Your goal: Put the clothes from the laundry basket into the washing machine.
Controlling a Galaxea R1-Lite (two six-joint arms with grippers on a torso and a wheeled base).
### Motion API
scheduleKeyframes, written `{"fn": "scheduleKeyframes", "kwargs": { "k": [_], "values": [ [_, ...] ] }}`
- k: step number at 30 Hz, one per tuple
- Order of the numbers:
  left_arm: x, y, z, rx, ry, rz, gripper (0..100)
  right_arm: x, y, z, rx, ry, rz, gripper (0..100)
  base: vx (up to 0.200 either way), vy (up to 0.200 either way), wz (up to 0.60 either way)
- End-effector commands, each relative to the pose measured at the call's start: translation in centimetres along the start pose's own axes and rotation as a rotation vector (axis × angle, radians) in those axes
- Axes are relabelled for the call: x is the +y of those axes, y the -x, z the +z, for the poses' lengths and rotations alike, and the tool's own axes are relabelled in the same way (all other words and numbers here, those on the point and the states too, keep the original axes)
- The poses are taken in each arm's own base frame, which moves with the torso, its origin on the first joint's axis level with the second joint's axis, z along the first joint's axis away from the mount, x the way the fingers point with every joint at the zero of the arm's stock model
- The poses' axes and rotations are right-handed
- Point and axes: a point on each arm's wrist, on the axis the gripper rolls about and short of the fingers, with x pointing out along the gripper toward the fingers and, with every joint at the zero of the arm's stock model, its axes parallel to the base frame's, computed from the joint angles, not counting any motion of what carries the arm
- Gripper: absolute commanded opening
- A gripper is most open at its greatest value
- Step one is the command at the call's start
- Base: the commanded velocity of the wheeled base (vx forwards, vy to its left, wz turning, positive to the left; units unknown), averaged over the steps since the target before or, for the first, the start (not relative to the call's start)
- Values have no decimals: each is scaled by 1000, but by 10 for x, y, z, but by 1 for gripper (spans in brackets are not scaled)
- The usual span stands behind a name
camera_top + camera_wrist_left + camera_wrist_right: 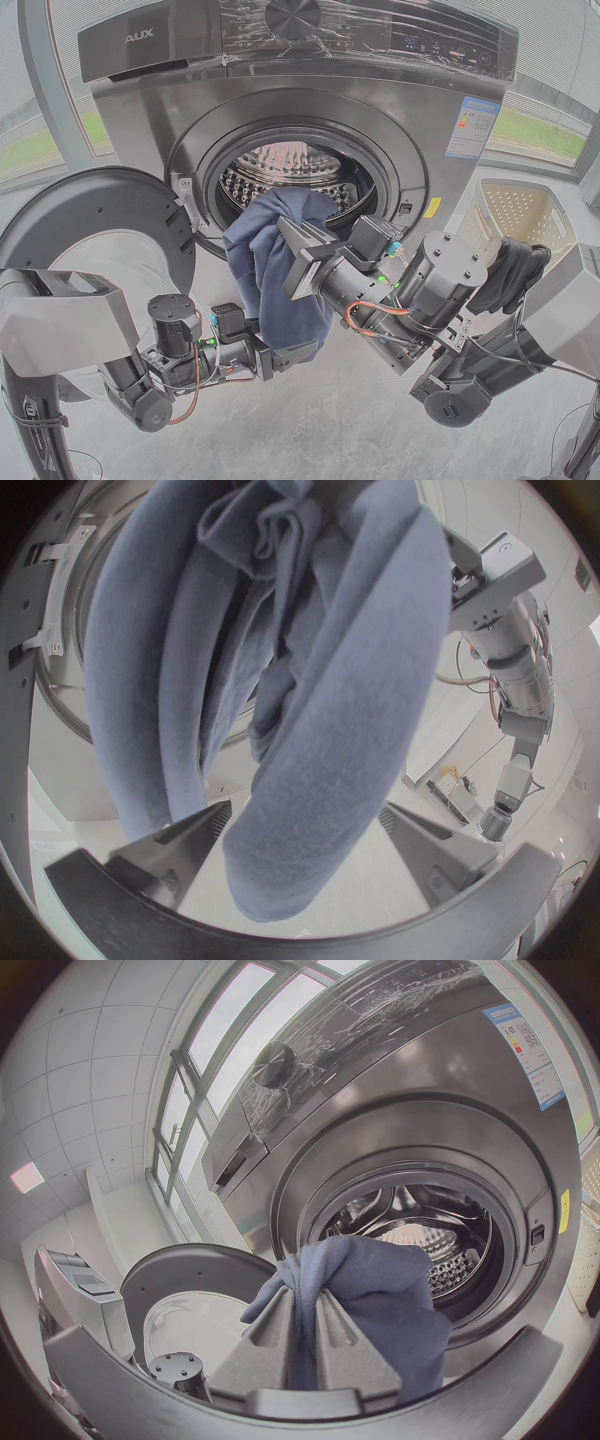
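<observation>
Right tool (286,226) is pinched tight on the top of the blue garment (275,281), at the lower lip of the washing machine's drum mouth (294,169), and the drum lies straight ahead of it. The cloth's long axis runs vertical, its tail pointing at the floor outside the machine and dangling between the wide-spread fingers of the left tool (300,817) below. Right arm's nearer; by my read, that tail needs lifting in.
</observation>
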Motion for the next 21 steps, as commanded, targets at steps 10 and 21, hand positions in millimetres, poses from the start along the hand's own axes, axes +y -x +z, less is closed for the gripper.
{"fn": "scheduleKeyframes", "kwargs": {
  "k": [10, 21],
  "values": [
    [-47, 30, 28, -90, -32, -87, 0, -8, 4, -8, 17, 8, -18, 0, 0, 0, 0],
    [-78, 53, 41, -126, -55, -130, 0, -10, 3, -16, 27, 10, -18, 0, 0, 0, 0]
  ]
}}
